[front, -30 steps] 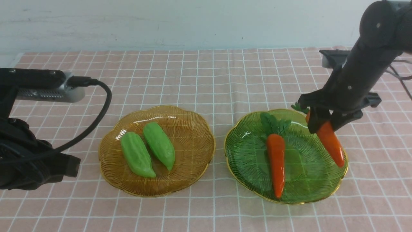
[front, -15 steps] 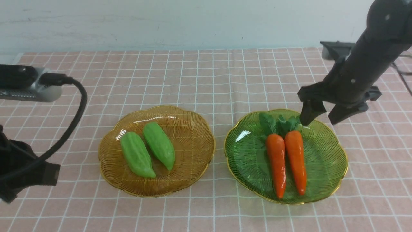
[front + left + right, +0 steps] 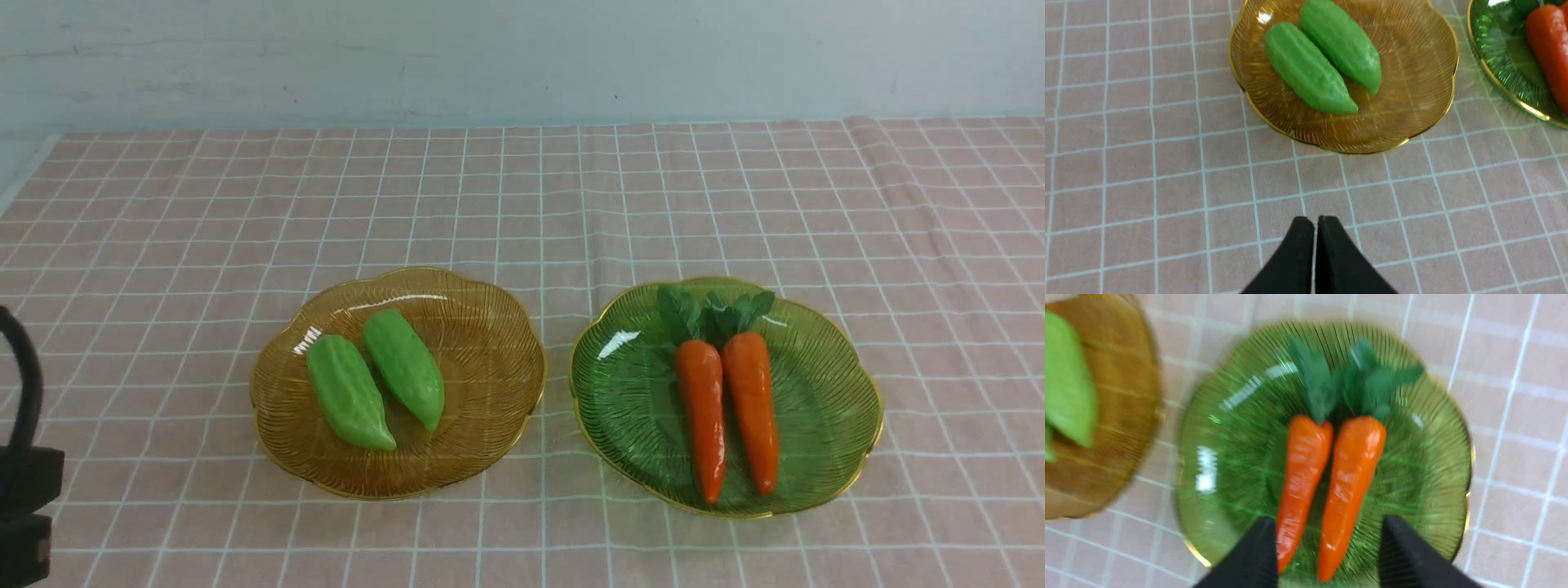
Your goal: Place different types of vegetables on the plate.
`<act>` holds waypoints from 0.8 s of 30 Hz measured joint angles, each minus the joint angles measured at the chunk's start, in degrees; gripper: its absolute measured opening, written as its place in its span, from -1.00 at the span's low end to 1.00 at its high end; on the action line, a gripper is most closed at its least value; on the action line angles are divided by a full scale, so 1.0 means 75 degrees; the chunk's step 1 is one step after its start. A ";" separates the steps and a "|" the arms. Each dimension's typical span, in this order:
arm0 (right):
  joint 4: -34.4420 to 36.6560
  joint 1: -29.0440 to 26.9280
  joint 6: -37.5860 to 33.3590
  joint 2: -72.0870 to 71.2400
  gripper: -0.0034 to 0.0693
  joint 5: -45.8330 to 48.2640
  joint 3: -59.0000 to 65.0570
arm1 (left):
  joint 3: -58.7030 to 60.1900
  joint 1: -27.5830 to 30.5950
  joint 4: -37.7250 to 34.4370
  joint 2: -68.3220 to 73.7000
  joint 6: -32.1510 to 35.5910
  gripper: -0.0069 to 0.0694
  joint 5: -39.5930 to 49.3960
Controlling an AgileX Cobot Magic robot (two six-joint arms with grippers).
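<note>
Looking down past nearly closed right claw (image 3: 1327,520), found both carrots (image 3: 702,408) on green plate (image 3: 620,408) at frame right, tips toward claw; found gourds (image 3: 349,392) on amber plate (image 3: 490,367) beyond closed left claw (image 3: 1314,220).

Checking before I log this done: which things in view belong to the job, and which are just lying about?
Job: two gourds on the amber plate; two carrots on the green plate.
Lying about: checked cloth; black cable at the left edge.
</note>
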 joint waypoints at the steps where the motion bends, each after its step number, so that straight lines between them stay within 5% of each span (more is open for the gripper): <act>1: -0.0016 0.0000 0.0000 -0.0491 -0.93 -0.0277 0.0318 | 0.0038 0.0000 0.0000 -0.0058 -0.0002 -0.83 -0.0052; 3: -0.0089 0.0000 0.0000 -0.1373 -0.94 -0.1012 0.1098 | 0.0086 0.0000 0.0007 -0.0171 -0.0002 -0.83 -0.0124; 8: -0.0398 0.0000 0.0069 -0.5102 -0.95 -0.5630 0.4992 | 0.0304 0.0000 0.0022 -0.0270 -0.0002 -0.83 -0.0346; 17: -0.0543 0.0000 0.0310 -0.7640 -0.95 -0.8190 0.8399 | 0.0579 0.0000 0.0044 -0.0303 -0.0002 -0.83 -0.0651; 24: -0.0543 0.0000 0.0317 -0.7819 -0.95 -0.8697 0.8691 | 0.1359 0.0000 0.0041 -0.1276 -0.0009 -0.83 -0.1523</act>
